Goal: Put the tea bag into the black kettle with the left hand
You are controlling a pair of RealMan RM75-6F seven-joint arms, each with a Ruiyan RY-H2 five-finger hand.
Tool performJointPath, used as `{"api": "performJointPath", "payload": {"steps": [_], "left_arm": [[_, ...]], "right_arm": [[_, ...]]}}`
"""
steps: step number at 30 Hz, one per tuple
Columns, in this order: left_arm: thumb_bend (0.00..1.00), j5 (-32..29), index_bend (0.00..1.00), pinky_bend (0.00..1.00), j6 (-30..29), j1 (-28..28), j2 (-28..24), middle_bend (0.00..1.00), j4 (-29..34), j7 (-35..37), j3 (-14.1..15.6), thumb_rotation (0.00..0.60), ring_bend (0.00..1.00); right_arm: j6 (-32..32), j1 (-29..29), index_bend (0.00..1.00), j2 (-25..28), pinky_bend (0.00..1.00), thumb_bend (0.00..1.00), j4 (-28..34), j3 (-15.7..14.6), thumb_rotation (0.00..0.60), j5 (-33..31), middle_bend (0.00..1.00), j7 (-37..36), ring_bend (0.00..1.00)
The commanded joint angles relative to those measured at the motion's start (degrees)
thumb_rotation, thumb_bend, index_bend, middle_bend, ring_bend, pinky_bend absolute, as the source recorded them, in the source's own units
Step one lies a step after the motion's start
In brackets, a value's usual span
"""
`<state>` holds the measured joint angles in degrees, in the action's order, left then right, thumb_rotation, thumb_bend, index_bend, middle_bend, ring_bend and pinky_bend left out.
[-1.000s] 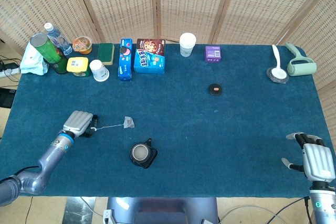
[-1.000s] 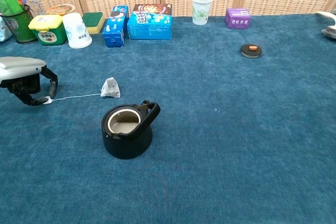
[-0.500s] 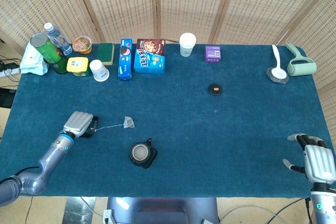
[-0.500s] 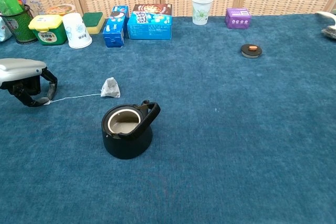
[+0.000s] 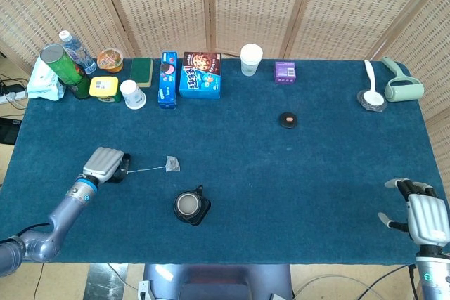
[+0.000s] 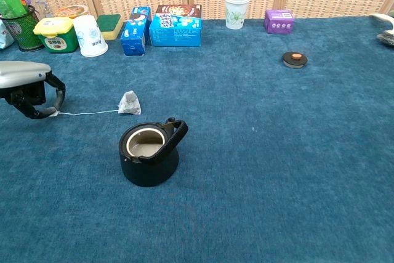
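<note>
Your left hand (image 6: 28,87) sits low at the left edge of the table, fingers curled down and pinching the tag end of the string (image 6: 86,113). The tea bag (image 6: 129,103) itself lies on the blue cloth (image 5: 316,173), at the far end of that string, just beyond the black kettle (image 6: 149,152). The kettle stands upright with its mouth open and its handle tipped toward the right side of the rim.

Here's the risk: you have only the string, and it's a thin pinch. Lift too fast and the tag could slip out of those fingers. Get it up and the bag will probably hang and swing, so it could catch the kettle's handle or rim and drape outside instead of dropping in. Drag it sideways rather than lifting and the bag may snag on the cloth. Come in too low and your hand could nudge the kettle, which looks light.

Your right hand (image 5: 424,214) hovers at the near right corner, fingers spread, holding nothing, well apart from all of this.
</note>
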<state>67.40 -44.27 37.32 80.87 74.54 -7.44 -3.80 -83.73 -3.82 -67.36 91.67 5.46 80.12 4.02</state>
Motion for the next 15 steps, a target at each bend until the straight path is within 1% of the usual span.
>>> {"api": "performJointPath", "payload": {"steps": [1,6,15], "left_arm": [[0.51,0.92,0.6,1.0,-1.27,-0.41,-2.13,1.0,2.61,1.64,-0.66,0.6,1.0],[0.51,2.51,0.6,1.0,-2.87,-0.65,-6.01,1.0,7.24,4.73,-2.01,0.6,1.0],[0.51,5.48,0.6,1.0,-5.21,-0.2,-12.51,1.0,15.25,11.79,-5.55,0.6,1.0]], "right_arm": [[-0.26,0.09,0.35,-0.02,0.25,0.17,0.02,-0.1,0.6,0.36,0.34,-0.23,0.44],[-0.89,0.26,0.35,0.08,0.25,0.17,0.2,-0.15,0.6,1.06,0.34,-0.59,0.44],[-1.92,0.94,0.35,0.07,0.25,0.17,-0.06,-0.62,0.6,2.13,0.34,-1.97,0.44]]}}
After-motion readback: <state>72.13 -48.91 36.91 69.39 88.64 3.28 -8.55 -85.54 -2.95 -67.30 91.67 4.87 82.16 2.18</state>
